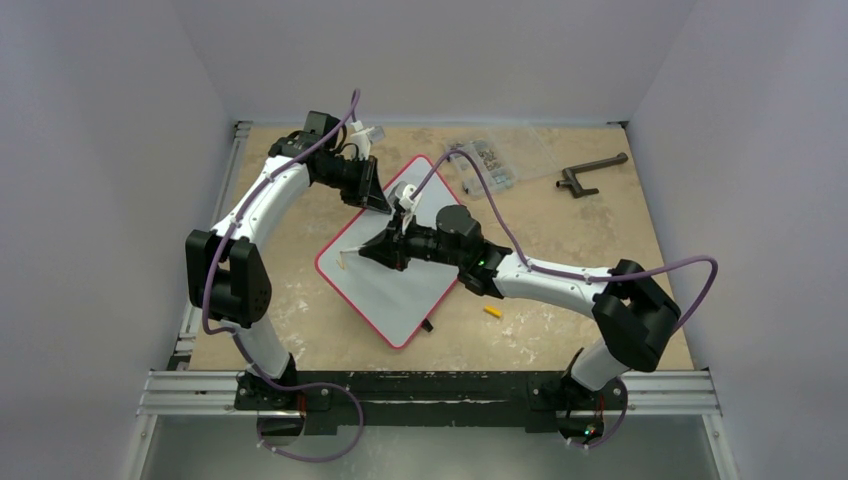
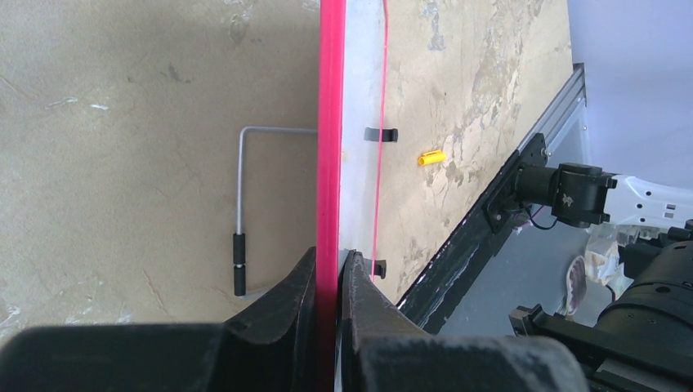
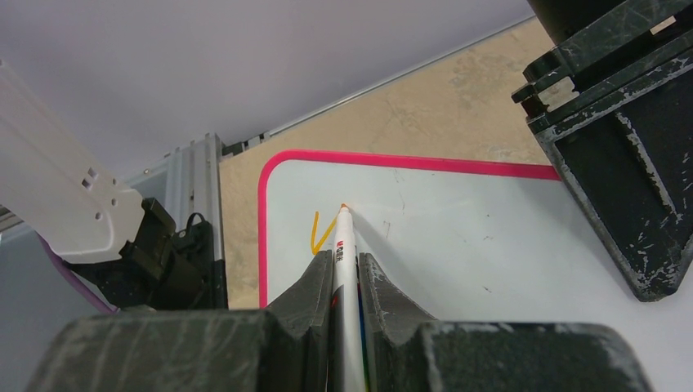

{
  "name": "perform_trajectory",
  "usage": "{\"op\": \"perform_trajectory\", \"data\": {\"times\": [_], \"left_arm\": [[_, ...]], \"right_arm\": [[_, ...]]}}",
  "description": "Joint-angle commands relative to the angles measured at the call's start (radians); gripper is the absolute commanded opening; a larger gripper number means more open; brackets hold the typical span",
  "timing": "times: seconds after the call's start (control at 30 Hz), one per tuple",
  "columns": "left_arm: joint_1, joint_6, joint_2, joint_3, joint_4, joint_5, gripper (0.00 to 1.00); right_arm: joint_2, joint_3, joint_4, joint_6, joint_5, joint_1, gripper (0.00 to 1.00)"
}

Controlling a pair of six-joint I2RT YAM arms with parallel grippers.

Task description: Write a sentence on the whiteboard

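Nearest, the rail (image 1: pixel 430 392) carries both arm bases. Just beyond it, on the table (image 1: pixel 620 220), lies a yellow cap (image 1: pixel 492 311), close to the board's near right edge but not touching it. The board (image 1: pixel 400 295) lies mid-table, turned so that one corner points at the rail. A black tab (image 1: pixel 427 325) sticks out from that near right edge.

The right claw (image 3: pixel 343 260) hangs over the board's left half, clamped on a white pen (image 3: pixel 344 233) that runs out between its fingers. The pen's tip touches the board close to the left corner. Of the sentence (image 3: pixel 319 235) only one hooked orange stroke shows, just on the rail side of the tip and inside the red rim (image 3: pixel 409 159).

Farther on, the left claw (image 2: pixel 330 255) is clamped on the board's far left edge, one finger on each face of the rim, so the board runs straight out from between them. In that claw's own view a bent grey rod (image 2: pixel 239 180) with a black grip shows beside the rim. Whether that edge is lifted off the table I cannot tell.

Past the board, toward the far wall, sit a clear box (image 1: pixel 500 155) of small parts and, to its right, a dark crank (image 1: pixel 590 172), both apart from the claws.
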Motion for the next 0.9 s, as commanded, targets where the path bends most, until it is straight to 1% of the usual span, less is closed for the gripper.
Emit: {"op": "perform_trajectory", "data": {"times": [0.0, 0.87], "left_arm": [[-0.016, 0.038, 0.023, 0.013, -0.017, -0.244, 0.0], [-0.018, 0.036, 0.029, 0.013, -0.018, -0.258, 0.0]], "right_arm": [[0.015, -0.025, -0.047, -0.033, 0.027, -0.007, 0.0], [-0.066, -0.165, -0.076, -0.02, 0.006, 0.008, 0.0]]}}
